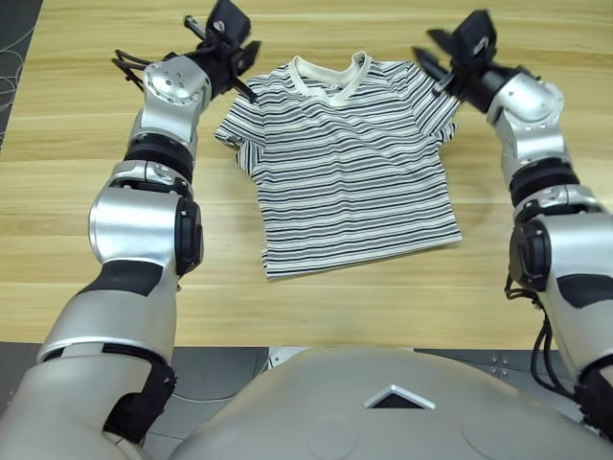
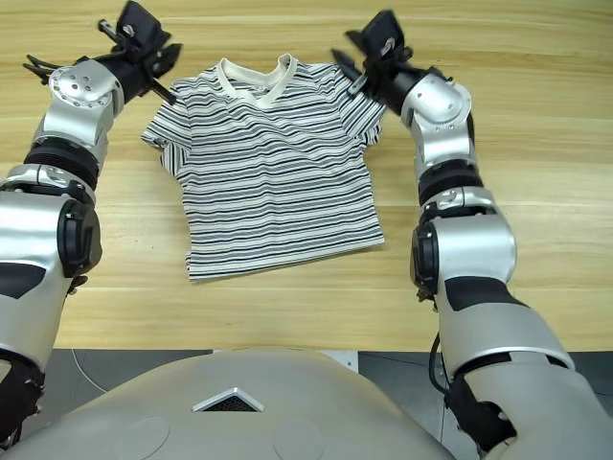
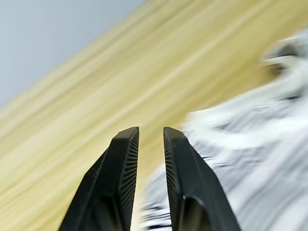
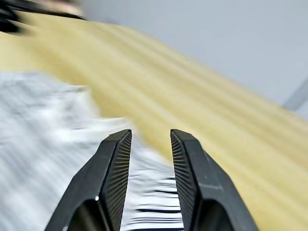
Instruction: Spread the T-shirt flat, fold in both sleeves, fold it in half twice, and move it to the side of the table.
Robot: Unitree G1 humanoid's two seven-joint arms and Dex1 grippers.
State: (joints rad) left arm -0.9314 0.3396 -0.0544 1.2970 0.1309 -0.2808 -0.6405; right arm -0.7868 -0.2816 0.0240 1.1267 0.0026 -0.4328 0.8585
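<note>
Your left gripper (image 3: pixel 150 131) has its jaws slightly parted. There is a narrow slit between the two ribbed fingers (image 3: pixel 126 159), and nothing is caught in it. Your right gripper (image 4: pixel 150 132) stands a little wider, with a plain gap between its fingers (image 4: pixel 118 163), and it holds nothing either.

In the left wrist view, striped cloth lies on one side of the tips and bare wood on the other. The right wrist view shows much the same, with cloth under and beside the tips and wood past them. You cannot tell from these views whether either set of tips touches the cloth.

From the head camera, the left gripper sits at the far left shoulder of the T-shirt (image 1: pixel 350 163) and the right gripper at the far right shoulder. Both arms are stretched forward along the shirt's two sides.

The T-shirt lies face up in the middle of the wooden table (image 1: pixel 77 240). Its pale collar (image 1: pixel 330 81) points away from you and its hem (image 1: pixel 364 254) lies nearest you, slightly askew. The body is spread fairly flat and not folded. The left sleeve (image 1: pixel 439 105) sticks out to the side, and the right sleeve (image 1: pixel 238 134) looks shorter and somewhat bunched against the body.
</note>
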